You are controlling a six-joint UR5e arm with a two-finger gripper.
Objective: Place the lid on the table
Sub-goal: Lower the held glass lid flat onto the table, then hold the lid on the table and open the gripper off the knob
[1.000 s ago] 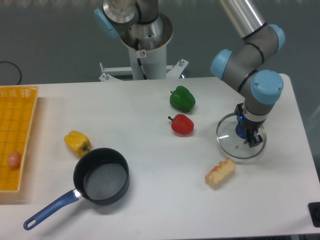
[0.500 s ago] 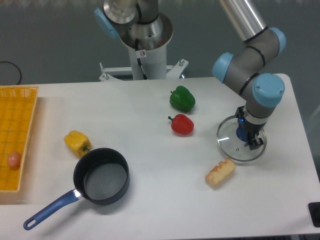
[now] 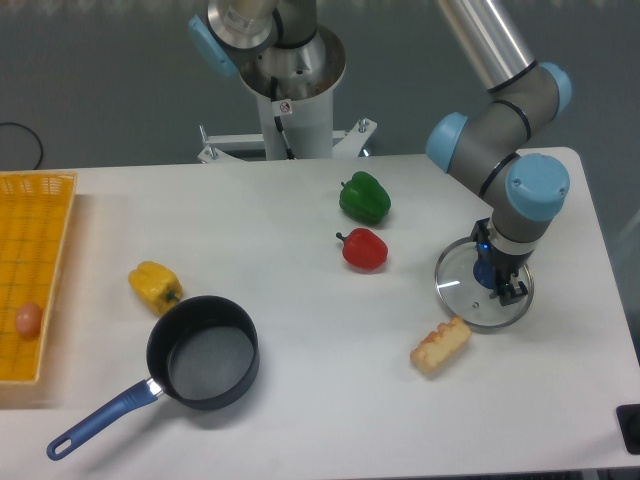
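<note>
The lid [image 3: 458,283], a round clear glass disc with a thin metal rim, is at the right side of the white table [image 3: 300,220], low over or on its surface. My gripper [image 3: 498,282] points straight down over the lid's middle and is shut on its dark blue knob, which the fingers mostly hide. I cannot tell whether the lid's rim touches the table. The black saucepan [image 3: 203,352] with a blue handle stands open at the front left, far from the lid.
A bread roll [image 3: 441,345] lies just in front of the lid. A red pepper [image 3: 365,249] and a green pepper [image 3: 364,197] lie left of it. A yellow pepper [image 3: 155,285] lies by the saucepan. A yellow mesh tray [image 3: 35,250] holds an egg [image 3: 28,319].
The gripper and the lid have shifted a little lower in view. Nothing else has moved.
</note>
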